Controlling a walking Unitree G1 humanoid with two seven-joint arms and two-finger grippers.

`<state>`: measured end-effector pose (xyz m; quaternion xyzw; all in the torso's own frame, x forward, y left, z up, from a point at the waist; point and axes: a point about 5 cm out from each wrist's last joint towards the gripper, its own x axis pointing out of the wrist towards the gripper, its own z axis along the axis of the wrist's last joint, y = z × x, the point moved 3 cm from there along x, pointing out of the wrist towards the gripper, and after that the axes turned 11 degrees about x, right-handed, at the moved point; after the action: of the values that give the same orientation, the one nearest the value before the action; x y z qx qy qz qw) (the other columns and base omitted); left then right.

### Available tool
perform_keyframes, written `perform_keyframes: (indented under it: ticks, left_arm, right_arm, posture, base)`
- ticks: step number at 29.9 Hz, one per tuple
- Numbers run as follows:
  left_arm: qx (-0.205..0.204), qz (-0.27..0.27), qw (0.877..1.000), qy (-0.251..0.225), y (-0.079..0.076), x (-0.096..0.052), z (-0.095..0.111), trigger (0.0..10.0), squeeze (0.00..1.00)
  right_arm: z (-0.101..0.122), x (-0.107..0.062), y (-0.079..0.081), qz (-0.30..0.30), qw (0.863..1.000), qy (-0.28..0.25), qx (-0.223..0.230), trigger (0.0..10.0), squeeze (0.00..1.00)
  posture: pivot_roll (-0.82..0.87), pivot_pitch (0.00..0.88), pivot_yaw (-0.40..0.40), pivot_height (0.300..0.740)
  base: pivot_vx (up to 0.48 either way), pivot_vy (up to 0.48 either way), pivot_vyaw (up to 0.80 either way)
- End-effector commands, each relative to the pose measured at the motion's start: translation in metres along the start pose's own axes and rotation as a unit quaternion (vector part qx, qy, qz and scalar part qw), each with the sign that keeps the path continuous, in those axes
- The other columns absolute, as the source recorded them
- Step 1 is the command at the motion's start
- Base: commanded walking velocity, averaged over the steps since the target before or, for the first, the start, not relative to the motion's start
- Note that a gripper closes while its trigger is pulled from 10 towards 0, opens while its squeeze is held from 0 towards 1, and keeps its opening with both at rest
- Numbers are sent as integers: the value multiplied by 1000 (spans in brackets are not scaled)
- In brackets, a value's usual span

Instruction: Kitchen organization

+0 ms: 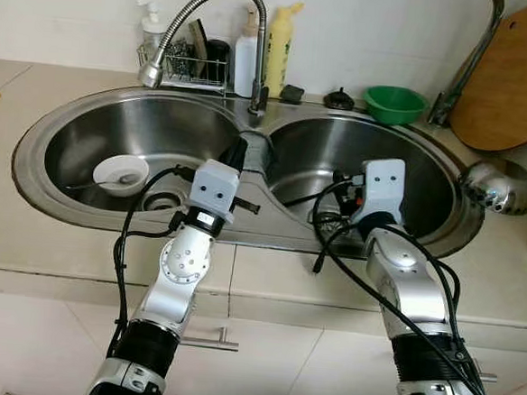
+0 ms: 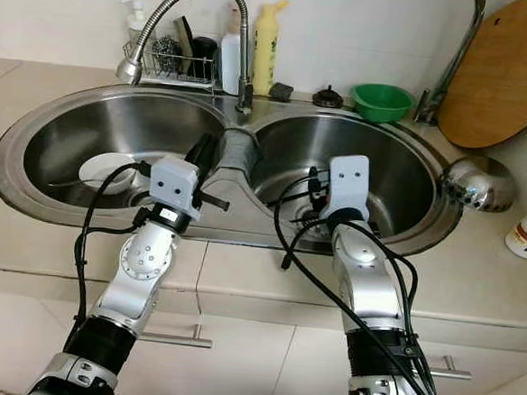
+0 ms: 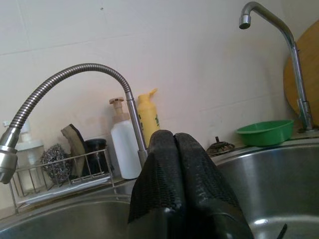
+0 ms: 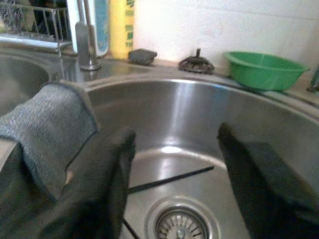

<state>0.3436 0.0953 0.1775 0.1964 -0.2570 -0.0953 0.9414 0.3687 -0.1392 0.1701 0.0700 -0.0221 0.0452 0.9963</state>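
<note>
A steel double sink [image 1: 270, 236] lies in front of me. A white bowl [image 1: 120, 173] with a spoon in it rests in the left basin. A grey cloth [image 1: 256, 152] hangs over the divider between the basins. My left gripper [image 3: 174, 137] is shut and empty, its tips in the air well above the sink. My right gripper [image 4: 174, 134] is open above the right basin, the grey cloth [image 4: 50, 124] beside one finger. A thin black stick [image 4: 172, 179] lies on the basin floor near the drain [image 4: 179, 226].
A flexible faucet [image 1: 214, 4] arches over the left basin. Behind stand a wire rack [image 1: 187, 66], a white bottle, a yellow bottle [image 1: 280, 45] and a green bowl [image 1: 394, 104]. A wooden board [image 1: 516, 75] and a ladle [image 1: 498, 187] are at right.
</note>
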Motion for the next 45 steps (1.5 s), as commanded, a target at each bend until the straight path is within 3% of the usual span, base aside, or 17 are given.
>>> perform_keyframes:
  ticks: [1,5,6,8,12,13,14,15,25,30,35,45]
  left_arm:
    - [3,-9,1000,-2,-3,1,1,10000,0]
    - [3,-8,1000,0,-2,2,1,10000,0]
    - [1,-7,1000,4,-2,1,-1,10000,0]
    - [-2,-7,1000,8,-2,1,-2,10000,0]
    - [-8,-7,1000,11,-2,1,-3,10000,0]
    - [-9,-6,1000,12,-2,1,-3,10000,0]
    - [-9,-6,1000,12,-2,1,-3,10000,0]
    - [-11,-5,1000,14,-2,1,-4,10000,0]
    - [-11,-8,1000,9,-2,4,-2,10000,0]
    - [0,-6,1000,-4,0,5,3,10000,0]
    - [12,-8,999,-45,2,9,21,10000,0]
    - [7,-8,999,-44,1,7,21,10000,0]
  right_arm:
    - [15,-1,-5,-12,999,-30,9,10000,1000]
    - [34,-1,-9,-27,997,-71,12,10000,1000]
    - [59,-4,-15,-44,991,-126,8,10000,1000]
    - [76,-8,-17,-53,985,-163,5,10000,1000]
    - [86,-13,-23,-84,980,-182,-8,10000,1000]
    - [86,-14,-23,-84,980,-180,-12,10000,922]
    - [86,-14,-23,-84,980,-180,-12,10000,922]
    - [81,-17,-20,-77,982,-172,-16,10000,0]
    - [61,-27,-9,-64,987,-147,-14,10000,0]
    - [58,-28,-7,-63,988,-144,-12,10000,0]
    - [58,-32,-1,-55,987,-152,-15,10000,0]
    - [54,-39,3,-45,986,-153,-41,10000,0]
  posture:
    - [97,0,-49,740]
    - [98,0,-49,740]
    - [95,0,-48,740]
    - [94,0,-48,740]
    - [91,0,-48,740]
    - [90,0,-48,740]
    - [90,0,-48,740]
    - [89,0,-47,740]
    - [92,0,-46,740]
    - [95,0,-48,740]
    - [98,0,-49,740]
    - [93,0,-48,740]
  base:
    - [0,0,0]
    - [0,0,0]
    - [0,0,0]
    - [0,0,0]
    - [0,0,0]
    - [0,0,0]
    - [0,0,0]
    - [0,0,0]
    - [0,331,0]
    - [0,480,0]
    - [0,480,0]
    - [0,442,0]
